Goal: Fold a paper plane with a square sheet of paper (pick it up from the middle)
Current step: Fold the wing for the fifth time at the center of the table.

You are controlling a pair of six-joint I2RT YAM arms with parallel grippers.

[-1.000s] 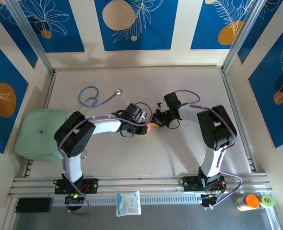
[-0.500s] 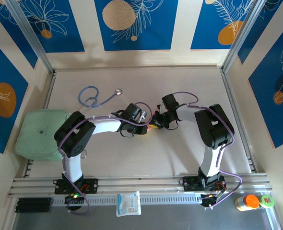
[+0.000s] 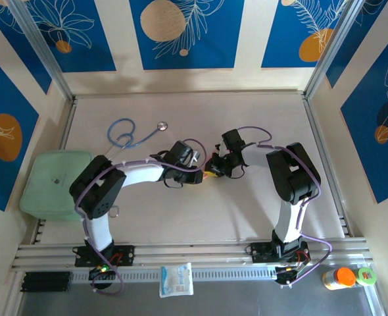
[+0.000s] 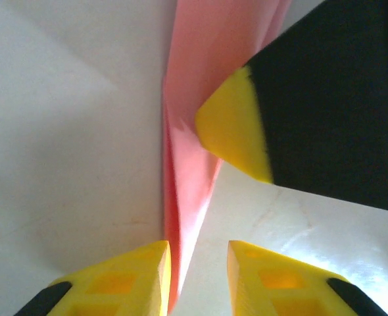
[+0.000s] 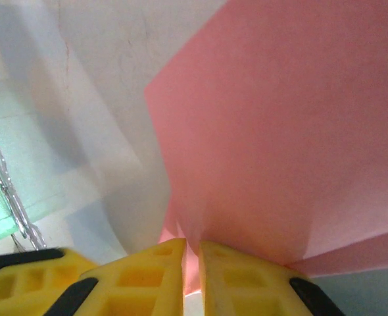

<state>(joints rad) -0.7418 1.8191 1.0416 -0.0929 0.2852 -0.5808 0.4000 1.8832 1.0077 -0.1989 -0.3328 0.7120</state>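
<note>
The salmon-pink sheet of paper [image 4: 191,158] is folded into a narrow, pointed, layered shape. It stands on edge on the table, its tip pointing down between my left fingers. My left gripper [image 4: 197,250] is open: the paper rests against its left finger, and a gap separates it from the right finger. My right gripper [image 5: 193,245] is shut on the paper [image 5: 279,131], which fans out ahead of the fingers. One right fingertip [image 4: 233,125] shows pressed on the fold. From above, both grippers [image 3: 200,172] [image 3: 215,170] meet mid-table over the paper [image 3: 209,174].
A blue stethoscope [image 3: 131,135] lies at the back left. A pale green pad [image 3: 52,184] sits at the left edge. On the near rail are a white packet [image 3: 176,280] and, at the right corner, an orange-capped bottle [image 3: 344,278].
My left jaws have parted and let go of the paper. The left elbow has shifted slightly left. The right gripper still pinches the paper at about the same spot.
</note>
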